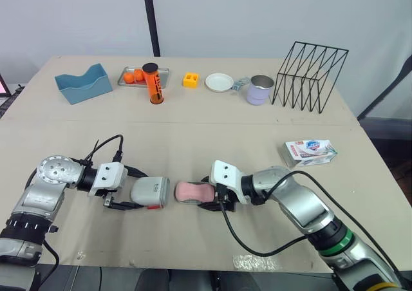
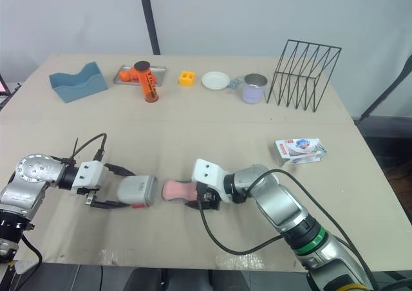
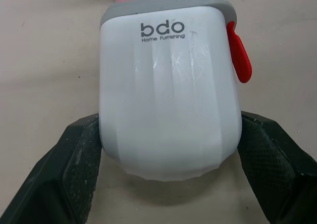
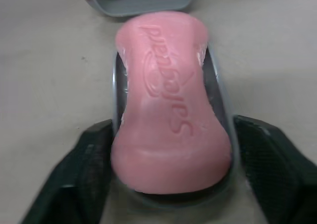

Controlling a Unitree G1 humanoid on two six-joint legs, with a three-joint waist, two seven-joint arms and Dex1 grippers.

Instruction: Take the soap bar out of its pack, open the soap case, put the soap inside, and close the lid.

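1. The soap (image 4: 171, 105) is out of its pack. It lies lengthwise on the case's base (image 4: 222, 97), stamped side up, near the front middle of the table (image 1: 212, 130).
2. My right gripper (image 4: 171, 125) grasps the base. One black finger presses on each long side, with the soap between them.
3. The lid (image 3: 168, 95) lies just left of the soap, its grey-rimmed mouth facing the soap's end. The two are very near each other, but they do not touch.
4. My left gripper (image 3: 169, 119) is clamped on the lid, one finger on each side of its closed end. A red latch (image 3: 239, 53) sticks out at one side of the mouth.
5. Both grippers lie low over the table and point at each other, the left holding the lid and the right holding the base.
6. The pack (image 1: 311, 152) lies flat to my right, well apart from the soap and nearer the table's right edge.
7. Things stand in a row along the far side. From right to left they are a black wire rack (image 1: 309, 75), a mug (image 1: 260, 89) just beside it, a white plate (image 1: 219, 82) and a yellow block (image 1: 190, 80).
8. Further left, an orange bottle (image 1: 153, 84) with a black cap stands by a metal tray (image 1: 165, 77) that holds orange pieces (image 1: 133, 76).
9. A blue bin (image 1: 84, 85) ends the row on the far left.
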